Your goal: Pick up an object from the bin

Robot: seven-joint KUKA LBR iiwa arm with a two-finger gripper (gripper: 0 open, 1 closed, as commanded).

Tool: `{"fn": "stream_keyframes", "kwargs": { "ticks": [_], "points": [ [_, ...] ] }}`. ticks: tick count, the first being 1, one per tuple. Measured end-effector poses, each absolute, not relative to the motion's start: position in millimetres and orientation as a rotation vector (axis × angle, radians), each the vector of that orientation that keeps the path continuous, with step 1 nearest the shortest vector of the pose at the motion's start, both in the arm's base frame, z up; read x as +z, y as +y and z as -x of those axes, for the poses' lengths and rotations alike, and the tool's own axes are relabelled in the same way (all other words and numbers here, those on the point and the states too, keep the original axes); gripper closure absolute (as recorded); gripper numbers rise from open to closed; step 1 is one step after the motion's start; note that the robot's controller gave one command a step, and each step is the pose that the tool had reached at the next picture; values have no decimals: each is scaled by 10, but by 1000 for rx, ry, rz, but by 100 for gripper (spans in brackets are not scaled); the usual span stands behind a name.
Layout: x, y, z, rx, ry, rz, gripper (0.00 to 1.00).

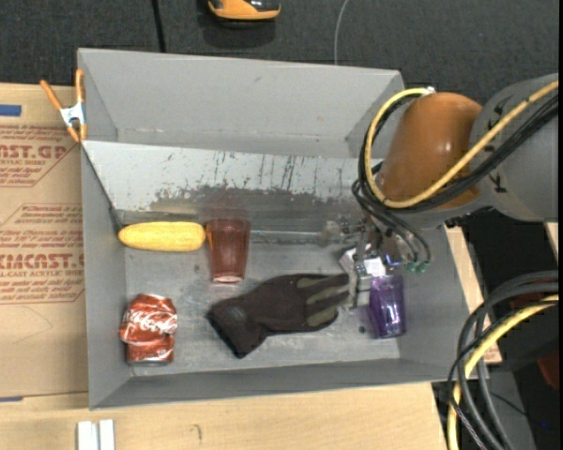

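Gripper point(364, 268) is low at the bin's point(235, 101) 4 o'clock, above the spot where the tip end of the dark glove point(272, 309) meets a small purple bottle point(387, 309). Which one it's on is unclear. Can't tell if the pincer is spread or pressed together, since wrist hardware and cables hide it.

Bottle sits just at the gripper's 5 o'clock. Probably light, rigid and smooth, so it may slip or roll; take it across the body. Glove is at 8 o'clock, looks soft, limp and light; pinch any fold.

Arm enters from 3 o'clock, orange cover point(432, 148) pitched steeply down. Reddish cup point(228, 248), yellow cob point(161, 236) and crushed red can point(149, 327) lie well apart toward 9.
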State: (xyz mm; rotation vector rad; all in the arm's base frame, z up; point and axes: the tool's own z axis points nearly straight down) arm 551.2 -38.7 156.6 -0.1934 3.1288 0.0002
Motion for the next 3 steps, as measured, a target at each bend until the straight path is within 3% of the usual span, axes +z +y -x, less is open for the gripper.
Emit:
{"fn": "stream_keyframes", "kwargs": {
  "ticks": [1, 2, 3],
  "points": [
    [909, -334, -5464, 2, 3130, -183, 0],
    [702, -163, -5280, 0, 3139, -129, 100],
    [702, -163, -5280, 0, 3139, -129, 100]
  ]
}}
